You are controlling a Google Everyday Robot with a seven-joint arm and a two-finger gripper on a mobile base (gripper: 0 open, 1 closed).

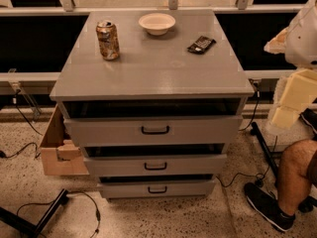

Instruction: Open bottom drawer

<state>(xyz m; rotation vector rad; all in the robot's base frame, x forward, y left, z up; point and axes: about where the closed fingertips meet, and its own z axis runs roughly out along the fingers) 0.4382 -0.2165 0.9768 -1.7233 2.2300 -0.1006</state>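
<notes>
The grey cabinet stands in the middle of the camera view with three drawers stacked in its front. The bottom drawer is the lowest and shallowest, with a small black loop handle. A dark gap shows above its front. Above it sit the middle drawer and the tall top drawer, each also showing a dark gap above. My gripper hangs at the right edge, pale yellow under the white arm. It is off to the right of the cabinet, higher than the cabinet top, touching nothing.
On the cabinet top stand a drinks can, a white bowl and a dark snack packet. A cardboard box leans at the cabinet's left. A person's leg and shoe are at lower right. Cables and a black stand lie on the floor.
</notes>
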